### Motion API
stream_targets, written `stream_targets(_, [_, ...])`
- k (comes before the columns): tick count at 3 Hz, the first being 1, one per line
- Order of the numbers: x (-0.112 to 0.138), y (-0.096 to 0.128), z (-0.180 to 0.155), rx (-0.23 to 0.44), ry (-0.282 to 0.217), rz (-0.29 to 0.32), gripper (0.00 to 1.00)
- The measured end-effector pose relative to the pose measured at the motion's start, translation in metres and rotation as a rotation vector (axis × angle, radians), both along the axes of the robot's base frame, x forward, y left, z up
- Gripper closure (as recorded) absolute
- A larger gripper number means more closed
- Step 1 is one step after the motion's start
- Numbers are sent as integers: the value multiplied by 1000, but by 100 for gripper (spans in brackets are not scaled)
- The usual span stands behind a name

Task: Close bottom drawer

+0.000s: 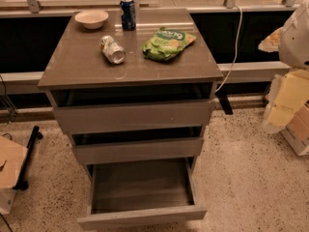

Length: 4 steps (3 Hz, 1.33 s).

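The bottom drawer (pixel 142 190) sits at the foot of the grey cabinet (pixel 72 69), pulled far out toward my camera over the speckled floor (pixel 251 178).

On the cabinet top I see a pale bowl (pixel 91 19) at the back left and an upright blue can (pixel 128 13) just beside it. Further forward, a second can (pixel 112 50) lies on its side, with a green snack bag (pixel 168 43) near it. A white cable (pixel 236 42) drops behind the right rear corner. Nothing lies on the floor in front of the drawer.

The gripper (pixel 286 103) hangs at the right edge, well apart from the cabinet. It is partly cut off by the frame, and the claw is fully open. Cardboard (pixel 300 129) sits just behind it.

The drawer's flat front runs left to right, its long axis across my view, and faces me. Its lower edge is just inside the bottom of the frame. Dark gaps show above the top front (pixel 133 117) and the middle front (pixel 137 150).
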<state>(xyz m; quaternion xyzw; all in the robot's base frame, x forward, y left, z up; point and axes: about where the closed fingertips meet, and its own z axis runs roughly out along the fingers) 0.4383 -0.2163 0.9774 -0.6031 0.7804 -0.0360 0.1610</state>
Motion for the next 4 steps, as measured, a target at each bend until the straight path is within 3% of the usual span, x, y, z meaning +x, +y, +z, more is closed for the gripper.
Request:
stream_targets(1, [0, 0, 0, 0, 0, 0, 0])
stream_targets(2, [0, 1, 2, 0, -9, 0, 14])
stream_targets(3, [-2, -4, -15, -2, 4, -5, 37])
stream_targets(4, [-1, -13, -48, 40, 14, 18, 61])
